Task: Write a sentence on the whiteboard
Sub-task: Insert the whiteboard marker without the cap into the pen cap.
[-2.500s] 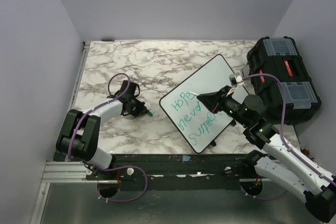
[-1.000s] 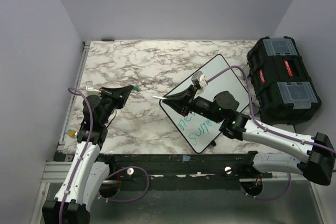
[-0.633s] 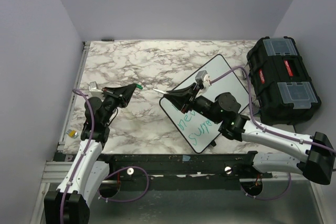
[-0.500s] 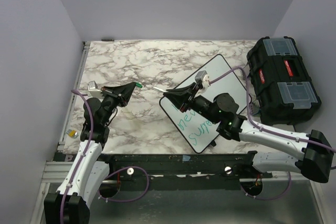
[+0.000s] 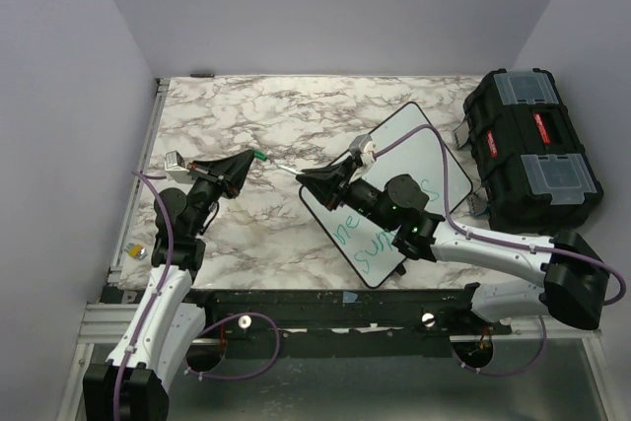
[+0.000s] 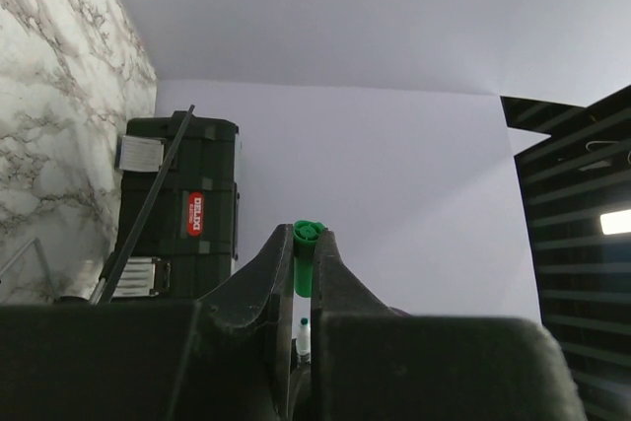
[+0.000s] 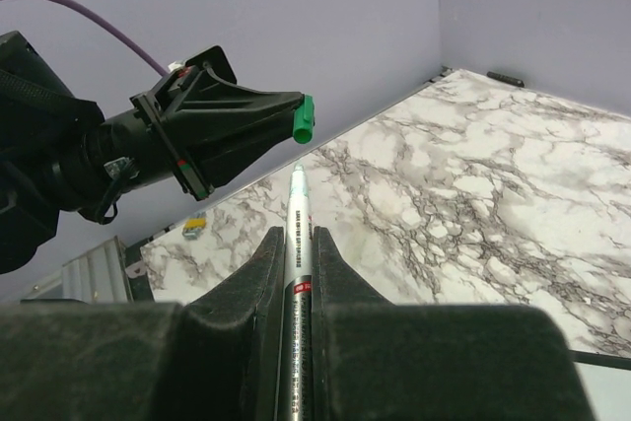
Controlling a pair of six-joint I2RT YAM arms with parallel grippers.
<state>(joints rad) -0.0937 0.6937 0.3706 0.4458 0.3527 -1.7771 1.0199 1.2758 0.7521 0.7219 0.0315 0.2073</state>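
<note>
The whiteboard (image 5: 414, 150) lies tilted on the marble table, right of centre. The sentence (image 5: 380, 244) is in green-teal; my right arm hides its upper lines. My right gripper (image 5: 308, 176) is shut on a silver marker (image 7: 299, 214), held in the air left of the board with its bare tip pointing left. My left gripper (image 5: 245, 160) is shut on the green marker cap (image 6: 308, 255), raised and facing right. The cap (image 7: 305, 120) sits just above and beyond the marker tip, a small gap apart.
A black toolbox (image 5: 527, 145) with clear lid compartments stands at the right edge of the table, and also shows in the left wrist view (image 6: 182, 204). A small yellow object (image 5: 138, 251) lies at the near left edge. Grey walls enclose the table.
My left gripper rose from the table with the cap and turned right. My right gripper left the board and moved left with the marker; tip and cap are now close together.
</note>
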